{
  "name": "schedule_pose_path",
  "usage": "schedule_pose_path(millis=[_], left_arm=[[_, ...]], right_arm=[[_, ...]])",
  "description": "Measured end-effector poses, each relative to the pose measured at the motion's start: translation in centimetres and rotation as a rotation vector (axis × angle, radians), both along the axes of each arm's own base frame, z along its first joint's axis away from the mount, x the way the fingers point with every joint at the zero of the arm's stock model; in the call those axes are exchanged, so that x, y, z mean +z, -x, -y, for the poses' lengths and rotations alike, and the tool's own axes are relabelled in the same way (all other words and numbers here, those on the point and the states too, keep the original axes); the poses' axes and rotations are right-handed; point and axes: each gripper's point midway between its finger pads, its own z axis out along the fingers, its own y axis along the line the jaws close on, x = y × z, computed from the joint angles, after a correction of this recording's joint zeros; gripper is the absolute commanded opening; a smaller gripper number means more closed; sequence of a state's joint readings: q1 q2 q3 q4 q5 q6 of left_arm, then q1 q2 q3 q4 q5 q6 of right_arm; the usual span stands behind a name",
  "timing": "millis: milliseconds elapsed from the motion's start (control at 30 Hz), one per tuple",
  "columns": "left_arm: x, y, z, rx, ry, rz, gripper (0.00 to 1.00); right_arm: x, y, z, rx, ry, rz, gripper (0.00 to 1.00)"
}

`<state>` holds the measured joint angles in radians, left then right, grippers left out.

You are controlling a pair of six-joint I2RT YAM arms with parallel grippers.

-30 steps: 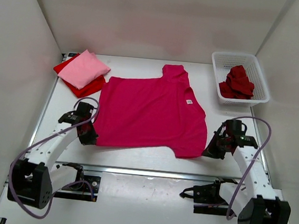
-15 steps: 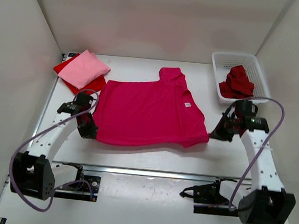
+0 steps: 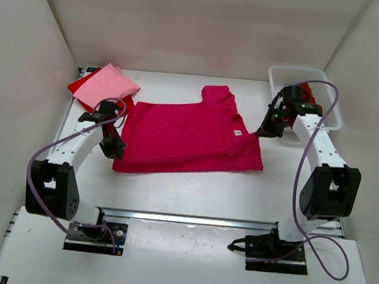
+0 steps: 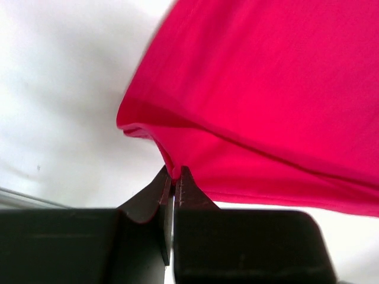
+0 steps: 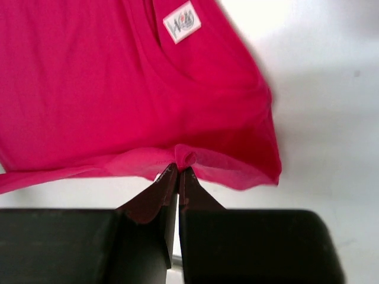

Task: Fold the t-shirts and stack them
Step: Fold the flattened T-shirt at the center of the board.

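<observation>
The magenta t-shirt (image 3: 184,131) lies spread in the middle of the table, its near side lifted and drawn back over its body. My left gripper (image 3: 112,148) is shut on the shirt's left hem corner (image 4: 173,168). My right gripper (image 3: 262,130) is shut on the near sleeve, just below the white neck label (image 5: 182,22). A folded light pink t-shirt (image 3: 109,86) rests on a bright red t-shirt (image 3: 112,113) at the far left. A dark red t-shirt (image 3: 307,92) lies crumpled in the basket, partly hidden by my right arm.
The white lattice basket (image 3: 332,105) stands at the far right corner, with my right arm reaching in front of it. White walls close in the left, right and back. A metal rail (image 3: 189,218) runs along the near table edge.
Both grippers have moved away from the near edge toward the back, carrying the magenta shirt's near side. The near part of the shirt now folds over its upper part.
</observation>
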<state>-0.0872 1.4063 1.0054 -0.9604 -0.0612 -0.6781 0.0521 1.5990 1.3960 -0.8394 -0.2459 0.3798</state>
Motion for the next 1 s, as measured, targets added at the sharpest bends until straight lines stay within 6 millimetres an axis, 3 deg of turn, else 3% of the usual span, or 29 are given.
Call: schedule_pose_path(millis=[233,433,567,733,833,900,1000], left_arm=[[0.1,-4.2,-1.0,0.044,-0.005,0.070,0.00],[-2.2,-4.8,-1.1,0.044,-0.014,0.026,0.00],[-3.6,-4.6,-1.4,0.048,-0.027,-0.003,0.00],[-4.3,-4.9,-1.9,0.063,-0.035,-0.007,0.03],[-4.5,-5.1,-2.2,0.072,-0.034,-0.003,0.23],[-4.5,-5.2,-2.4,0.076,-0.036,-0.001,0.49],[-4.3,-5.4,-2.8,0.083,-0.037,0.013,0.59]], right_arm=[[-1.6,-4.3,0.1,0.024,0.024,-0.009,0.00],[-4.3,-6.8,-0.4,0.047,0.030,-0.049,0.00],[-6.4,-7.1,-0.6,0.066,0.040,-0.096,0.00],[-6.7,-9.3,-1.1,0.084,0.049,-0.085,0.00],[-6.5,-10.8,-1.8,0.100,0.058,-0.062,0.01],[-6.4,-11.4,-2.1,0.107,0.062,-0.055,0.03],[-6.3,-11.6,-2.5,0.118,0.065,-0.057,0.17]])
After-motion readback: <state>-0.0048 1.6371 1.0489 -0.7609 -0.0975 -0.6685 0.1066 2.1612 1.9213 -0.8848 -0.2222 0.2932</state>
